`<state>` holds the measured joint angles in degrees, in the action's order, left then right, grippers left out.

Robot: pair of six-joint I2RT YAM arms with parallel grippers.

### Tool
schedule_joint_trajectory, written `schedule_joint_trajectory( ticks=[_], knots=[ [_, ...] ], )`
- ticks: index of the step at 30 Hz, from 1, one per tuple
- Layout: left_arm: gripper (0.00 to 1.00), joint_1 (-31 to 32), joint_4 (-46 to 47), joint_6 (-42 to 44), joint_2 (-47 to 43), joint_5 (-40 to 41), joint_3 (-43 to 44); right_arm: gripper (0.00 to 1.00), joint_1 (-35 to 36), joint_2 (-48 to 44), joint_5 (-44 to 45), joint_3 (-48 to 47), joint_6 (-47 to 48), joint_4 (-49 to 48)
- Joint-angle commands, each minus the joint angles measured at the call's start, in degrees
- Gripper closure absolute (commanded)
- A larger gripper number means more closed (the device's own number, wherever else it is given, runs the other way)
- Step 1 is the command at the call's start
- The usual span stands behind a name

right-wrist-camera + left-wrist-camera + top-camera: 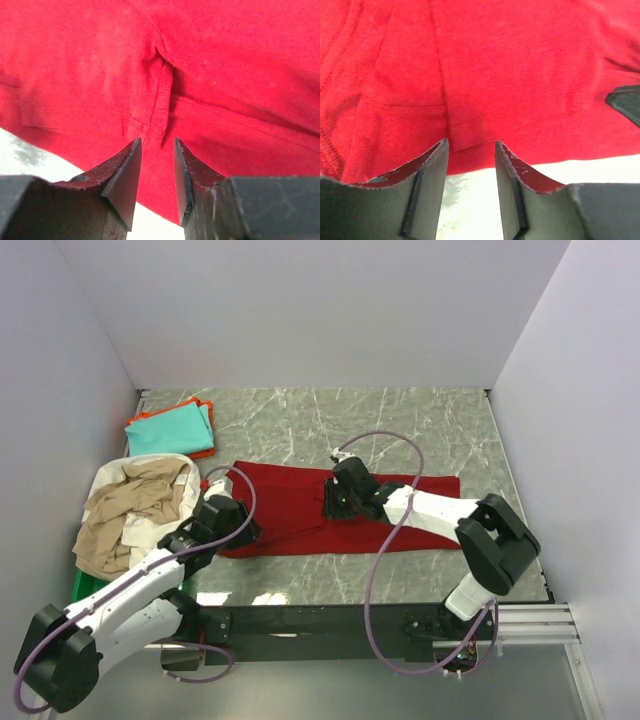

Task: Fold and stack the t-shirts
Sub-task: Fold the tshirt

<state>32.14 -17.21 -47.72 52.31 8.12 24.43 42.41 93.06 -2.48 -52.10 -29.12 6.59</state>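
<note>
One dark red t-shirt (290,505) — folded long, flat, creased

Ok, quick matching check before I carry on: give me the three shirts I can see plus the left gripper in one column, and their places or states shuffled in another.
Column one:
1. dark red t-shirt
2. teal t-shirt
3. beige t-shirt
4. left gripper

Column two:
A. crumpled in a heap at the left side
B. folded, at the far left corner
C. open, at the near edge of the red cloth
D. laid out flat in the middle

Pairs: 1-D, 2-B, 3-A, 4-C.
</note>
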Motion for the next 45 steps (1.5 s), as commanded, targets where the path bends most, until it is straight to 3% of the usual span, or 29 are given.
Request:
schedule_joint_trajectory(
  ticks=[1,5,12,18,33,45],
  knots=[
    [0.52,0.29,0.16,-0.88,-2.83,-1.44,0.71,0.6,0.48,-5.77,4.85,0.07,0.91,1.23],
    [0.48,0.29,3.58,-0.44,-0.73,-1.44,1.24,0.6,0.48,-5.35,3.89,-1.86,1.44,0.18],
    [0.49,0.29,11.4,0.26,10.77,-3.81,4.66,0.6,0.48,0.98,1.44,-5.91,1.7,-1.67],
    [0.49,0.29,14.48,0.97,16.58,-3.38,9.06,0.6,-0.22,3.71,5.72,-7.93,1.18,0.52],
    [0.5,-0.59,18.71,3.43,36.17,-1.97,16.09,0.61,-22.71,-1.65,2.92,1.03,1.53,3.17],
    [0.5,-4.98,15.91,8.17,45.32,-1.09,22.77,0.61,-26.51,0.37,4.59,2.61,0.83,8.61]
  ],
)
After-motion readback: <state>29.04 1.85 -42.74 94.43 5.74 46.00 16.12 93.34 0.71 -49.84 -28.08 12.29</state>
